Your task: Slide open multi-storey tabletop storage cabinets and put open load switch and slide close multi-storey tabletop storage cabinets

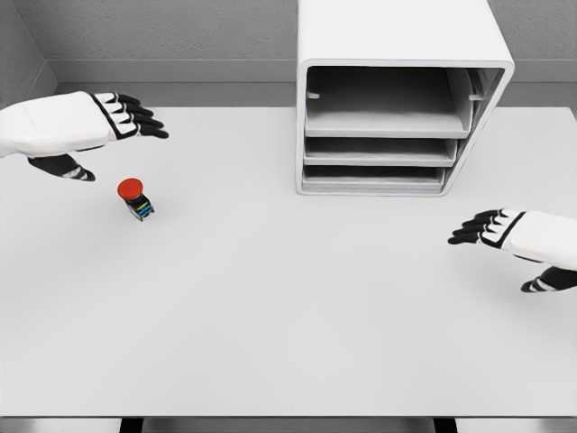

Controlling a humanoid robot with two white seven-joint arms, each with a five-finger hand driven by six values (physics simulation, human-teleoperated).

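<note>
A small load switch [135, 198] with a round red cap and a dark body lies on the white table [270, 298] at the left. My left hand [117, 122] hovers above and behind it, fingers extended, holding nothing. A white multi-storey storage cabinet [397, 90] stands at the back right of centre, its front showing three stacked grey trays [379, 149]. My right hand [491, 228] floats over the table at the right, in front of and to the right of the cabinet, fingers stretched toward the left and holding nothing.
A grey wall [180, 36] runs behind the table. The table's front edge [288, 417] crosses the bottom of the picture.
</note>
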